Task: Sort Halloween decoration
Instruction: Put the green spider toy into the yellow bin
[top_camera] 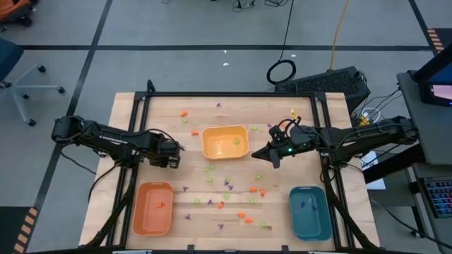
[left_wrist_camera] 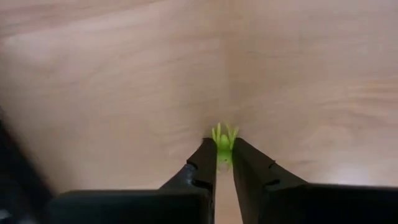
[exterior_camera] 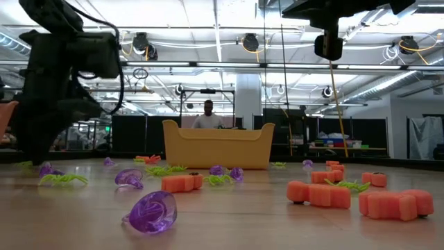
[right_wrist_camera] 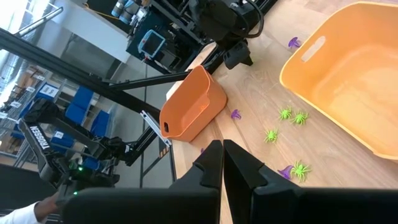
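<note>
Three trays sit on the wooden table [top_camera: 141, 113]: a yellow tray [top_camera: 225, 142] at the middle toward the far side, an orange tray [top_camera: 153, 207] at the near left, and a teal tray [top_camera: 309, 212] at the near right. Between them lie the small decoration pieces [top_camera: 227, 185] in orange, light green and purple — most are scattered over the open strip in front of the yellow tray and between the two near trays, with a few more along the far edge. Their exact number cannot be told from above. One orange piece [top_camera: 161, 205] lies inside the orange tray, and two dark purple specks show in the teal tray.

The left gripper [top_camera: 171, 151] is low over the table just left of the yellow tray, with bare wood all around it. Its fingers are nearly together, pinching a green spider [left_wrist_camera: 223, 140] at their tips, right at the table surface.

The right gripper [top_camera: 258, 153] hangs just right of the yellow tray's right edge, its fingers drawn narrow with only a thin slit between them and nothing held. Free wood lies below it.

A person [exterior_camera: 207, 114] shows in the room beyond the table — seen past the yellow tray in the low view.
</note>
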`<state>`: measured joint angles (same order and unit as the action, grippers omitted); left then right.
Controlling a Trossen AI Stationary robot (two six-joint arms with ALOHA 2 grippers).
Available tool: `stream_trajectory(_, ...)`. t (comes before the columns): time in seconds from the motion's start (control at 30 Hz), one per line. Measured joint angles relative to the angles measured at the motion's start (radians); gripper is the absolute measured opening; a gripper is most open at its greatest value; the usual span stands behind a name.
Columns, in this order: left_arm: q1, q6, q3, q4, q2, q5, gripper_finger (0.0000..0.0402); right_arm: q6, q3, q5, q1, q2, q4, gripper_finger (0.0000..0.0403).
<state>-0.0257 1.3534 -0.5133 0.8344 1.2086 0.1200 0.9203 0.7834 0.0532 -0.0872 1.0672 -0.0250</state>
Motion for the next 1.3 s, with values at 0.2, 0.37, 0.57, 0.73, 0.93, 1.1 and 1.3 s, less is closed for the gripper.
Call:
stream_trajectory(0.2,0.001,-0.006,-0.037,-0.013,-0.029,0.003,0.0033,-0.003,0.000,0.000,0.000,0.000,0.000,0.0000)
stream_trajectory(0.37,0.006,-0.008,-0.097,-0.007,-0.063,0.002,0.0033,-0.008,0.000,0.000,0.000,0.000,0.001,0.0000)
stream_trajectory(0.57,0.009,-0.008,-0.178,-0.007,-0.114,0.001,0.0033,-0.016,0.000,0.000,0.000,0.000,0.004,0.0000)
stream_trajectory(0.73,0.009,-0.016,-0.243,-0.063,-0.159,-0.012,0.0033,-0.019,0.000,0.000,0.000,0.000,0.009,0.0000)
stream_trajectory(0.93,0.009,-0.060,-0.311,-0.200,-0.200,-0.024,0.0033,-0.024,0.000,-0.006,0.000,0.000,0.008,0.0000)
stream_trajectory(1.1,0.008,-0.085,-0.324,-0.409,-0.224,-0.023,0.0032,-0.024,0.000,-0.026,0.000,0.000,0.008,0.0000)
stream_trajectory(1.3,0.008,-0.111,-0.324,-0.596,-0.226,-0.023,0.0032,-0.024,0.000,-0.034,0.000,0.000,0.008,0.0000)
